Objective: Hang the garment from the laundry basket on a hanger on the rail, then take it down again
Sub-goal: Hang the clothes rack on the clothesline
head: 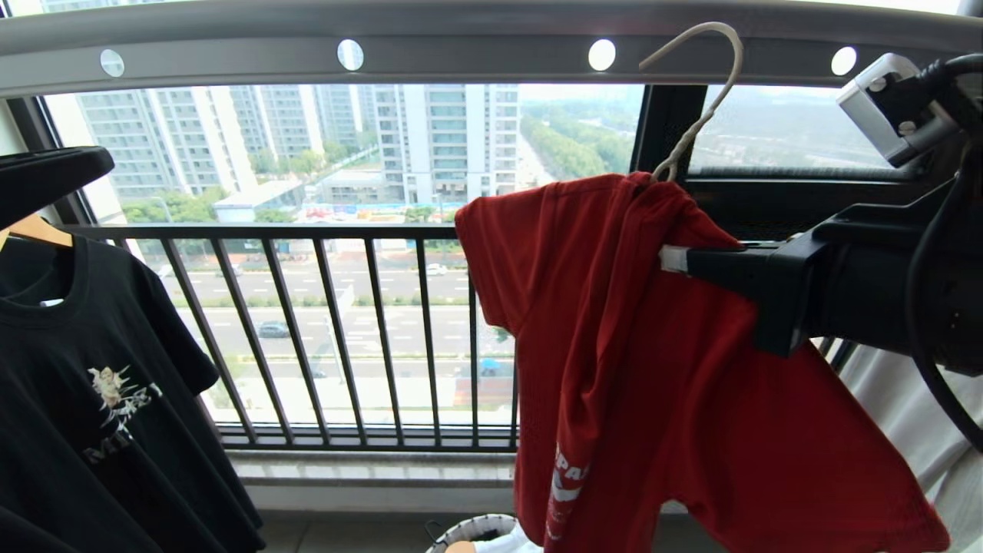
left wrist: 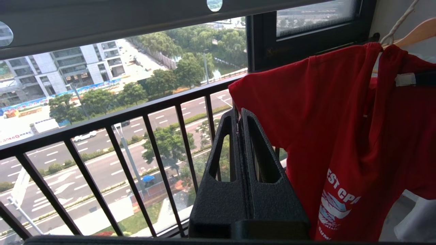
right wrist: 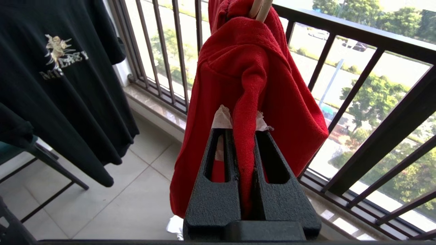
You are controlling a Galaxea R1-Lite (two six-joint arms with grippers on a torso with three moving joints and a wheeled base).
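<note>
High across the far side, over the window: rail (head: 476, 46), long grey metal bar pierced by round holes. Below it and to the right: hanger (head: 703, 92), thin cream-white wire, long hook curved up in front of the rail's lower edge; whether the hook touches the rail cannot be told. Draped on the hanger: garment (head: 630, 346), red short-sleeved T-shirt, bunched at the neck around the hook's base, body hanging down with white lettering and white-and-blue print on the front. Reaching in from the right at shoulder height of the shirt: right gripper (right wrist: 243, 129), black fingers (right wrist: 269, 149) clamped on a vertical fold of the red fabric, white padding at the tips pressed on either side of the fold. Well left of the red shirt, above the black T-shirt's hanger: left gripper (left wrist: 240, 114), fingers pressed together on nothing, pointed toward the railing. Behind everything, far side: black barred balcony railing (head: 338, 230), street and tower blocks beyond it. At far left: black T-shirt (head: 100, 399) with white print, hung on a light-wood hanger (head: 34, 229). At the near bottom edge, just left of the red hem: laundry basket (head: 476, 530), white woven, dark rim, only the top showing.
</note>
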